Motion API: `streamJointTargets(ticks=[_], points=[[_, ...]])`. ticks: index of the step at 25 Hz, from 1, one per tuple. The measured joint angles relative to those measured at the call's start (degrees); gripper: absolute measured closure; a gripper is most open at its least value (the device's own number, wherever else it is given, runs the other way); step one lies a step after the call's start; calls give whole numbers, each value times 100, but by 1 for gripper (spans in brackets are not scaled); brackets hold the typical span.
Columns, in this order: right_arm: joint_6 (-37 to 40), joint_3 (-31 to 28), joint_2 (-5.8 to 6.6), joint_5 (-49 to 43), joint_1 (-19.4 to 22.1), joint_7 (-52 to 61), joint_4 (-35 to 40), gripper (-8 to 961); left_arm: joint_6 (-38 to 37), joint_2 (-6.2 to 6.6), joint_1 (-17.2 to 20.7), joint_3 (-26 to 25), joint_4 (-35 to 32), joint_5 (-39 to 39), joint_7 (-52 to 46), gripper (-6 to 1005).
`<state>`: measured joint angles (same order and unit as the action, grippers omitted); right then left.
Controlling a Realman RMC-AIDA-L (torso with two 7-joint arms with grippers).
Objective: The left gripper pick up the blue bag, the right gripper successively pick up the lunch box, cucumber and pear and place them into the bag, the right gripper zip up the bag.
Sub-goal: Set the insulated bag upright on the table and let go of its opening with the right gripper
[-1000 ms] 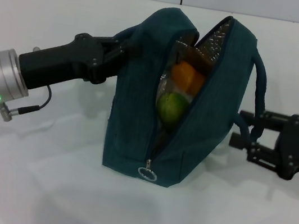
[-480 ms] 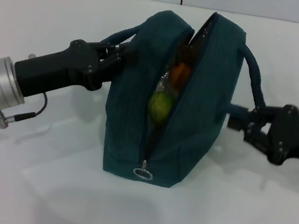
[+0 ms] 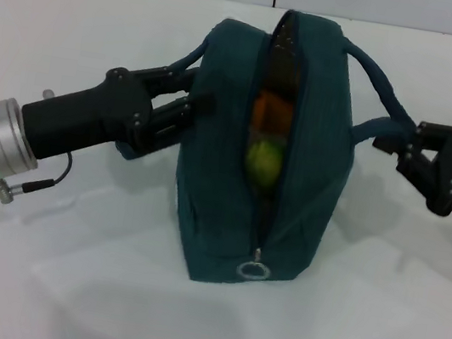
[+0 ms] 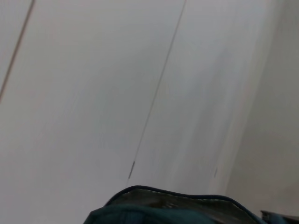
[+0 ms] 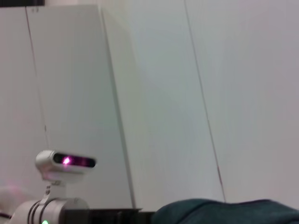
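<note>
The blue bag (image 3: 226, 169) stands upright mid-table with its zipper open from the top down to the metal ring pull (image 3: 254, 271). Through the gap I see the orange pear (image 3: 269, 112) and below it a green rounded end, apparently the cucumber (image 3: 264, 160). The lunch box is hidden. The left gripper (image 3: 187, 99) is at the bag's left side, opening at its left handle. The right gripper (image 3: 392, 140) is at the bag's right side, shut on the right handle (image 3: 379, 73), which is stretched toward it. The bag's edge shows in the left wrist view (image 4: 177, 210) and the right wrist view (image 5: 224, 212).
The white table (image 3: 62, 281) spreads around the bag, with a wall line behind it. The right wrist view shows the left wrist camera (image 5: 65, 162) and the left arm's silver wrist (image 5: 51, 207) beyond the bag.
The bag has turned and shifted right, so its zipper now faces me straight on and the opening is narrower. The right gripper rose with the right handle; the left gripper stayed almost in place.
</note>
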<state>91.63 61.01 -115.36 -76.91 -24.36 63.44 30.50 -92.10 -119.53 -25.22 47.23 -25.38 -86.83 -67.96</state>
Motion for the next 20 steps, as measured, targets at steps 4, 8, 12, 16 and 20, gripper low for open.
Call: streamJointTargets(ticks=[4, 8, 12, 16, 20], points=[[-9, -25, 12, 180, 73, -1, -4, 878, -199, 0, 14, 18, 10, -39, 72, 621], [-22, -75, 28, 281, 104, 20, -23, 879, -293, -5, 14, 18, 55, -32, 226, 624], [24, -26, 20, 246, 110, 15, -73, 880, -258, -8, -74, 18, 160, -45, 253, 623], [88, -22, 31, 240, 118, 20, -137, 879, -252, -9, -92, 15, 172, -52, 255, 623], [148, -24, 32, 238, 137, 10, -149, 844, -214, -9, -94, 14, 173, -45, 257, 622]])
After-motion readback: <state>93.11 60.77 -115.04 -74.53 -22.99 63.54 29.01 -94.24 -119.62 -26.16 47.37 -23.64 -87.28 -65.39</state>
